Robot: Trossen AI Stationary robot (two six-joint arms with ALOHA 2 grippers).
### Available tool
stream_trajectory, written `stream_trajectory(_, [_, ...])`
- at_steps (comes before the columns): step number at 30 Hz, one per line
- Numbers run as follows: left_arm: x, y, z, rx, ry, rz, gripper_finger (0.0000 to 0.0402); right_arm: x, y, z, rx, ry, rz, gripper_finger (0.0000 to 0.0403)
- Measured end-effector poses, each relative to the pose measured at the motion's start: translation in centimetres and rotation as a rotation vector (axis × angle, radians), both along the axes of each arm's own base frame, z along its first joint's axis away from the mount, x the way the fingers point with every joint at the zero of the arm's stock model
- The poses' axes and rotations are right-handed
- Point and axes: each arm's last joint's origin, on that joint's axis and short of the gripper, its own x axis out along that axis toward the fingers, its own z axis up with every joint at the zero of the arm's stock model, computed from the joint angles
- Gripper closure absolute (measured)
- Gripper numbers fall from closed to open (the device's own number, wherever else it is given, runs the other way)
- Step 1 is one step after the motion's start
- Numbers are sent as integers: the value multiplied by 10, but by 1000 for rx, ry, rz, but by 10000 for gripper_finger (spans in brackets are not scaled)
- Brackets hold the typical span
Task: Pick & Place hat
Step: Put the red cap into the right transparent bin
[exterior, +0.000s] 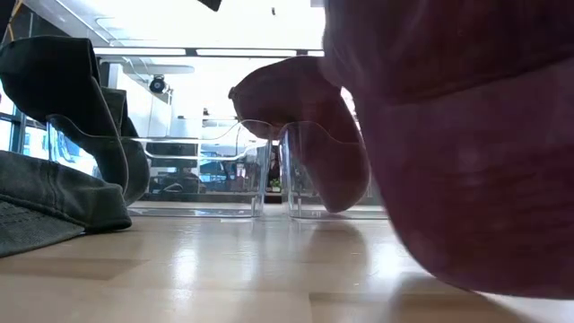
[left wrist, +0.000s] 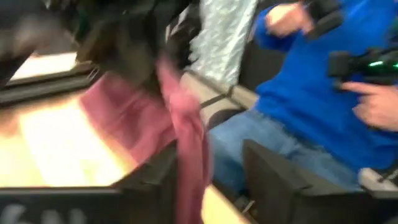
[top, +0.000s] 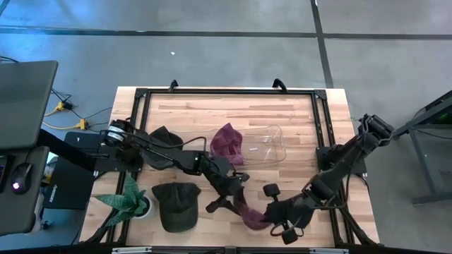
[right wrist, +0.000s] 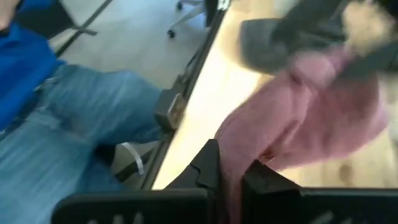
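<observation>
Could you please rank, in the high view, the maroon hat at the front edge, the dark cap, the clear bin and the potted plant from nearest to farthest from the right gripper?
From the right gripper, shut on cloth:
1. Maroon hat, in its grip at the front edge.
2. Clear bin, behind it, and dark cap, to its left: too close to call.
3. Potted plant, far left.

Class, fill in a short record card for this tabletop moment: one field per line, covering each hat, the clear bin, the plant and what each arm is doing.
Maroon hat, front: near the table's front edge, between both grippers
Right gripper: jaws shut on the maroon hat, fabric pinched between them in its wrist view
Left gripper: at the same hat; hold unclear
Second maroon hat: at the clear bin
Dark green hat: flat on the table, front left
Plant: front left corner
Person: blue top, seated beyond the table
</observation>
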Motion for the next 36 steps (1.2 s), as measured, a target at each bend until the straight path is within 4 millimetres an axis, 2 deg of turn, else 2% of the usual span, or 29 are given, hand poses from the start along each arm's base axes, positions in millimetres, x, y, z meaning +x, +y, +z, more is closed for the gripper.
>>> stream_trajectory(4, [7,-1,-23,27,56,36,182,-7,6,0,-22,-30,-70,390])
stream_trajectory(8, [8,-6,-31,50,45,-16,176,-14,12,0,-34,-46,-72,398])
stream_trajectory(12, [7,-13,-33,80,-23,-103,224,-21,18,0,-12,-45,-81,391])
stream_trajectory(18, [4,-19,-30,65,-61,-189,360,-31,28,0,32,-12,-20,398])
stream_trajectory(20, [3,-19,-30,55,-54,-220,390,-35,32,0,69,19,6,393])
stream_trajectory(25, [3,-20,-29,58,-75,-233,396,-40,37,0,160,111,101,387])
stream_trajectory(29, [0,-19,-18,54,-110,-229,397,-38,36,0,197,143,98,390])
stream_trajectory(31, [1,-18,-19,62,-104,-219,400,-35,33,-1,216,162,98,388])
stream_trajectory(36, [1,-18,-21,72,-102,-196,400,-27,25,-3,279,249,71,338])
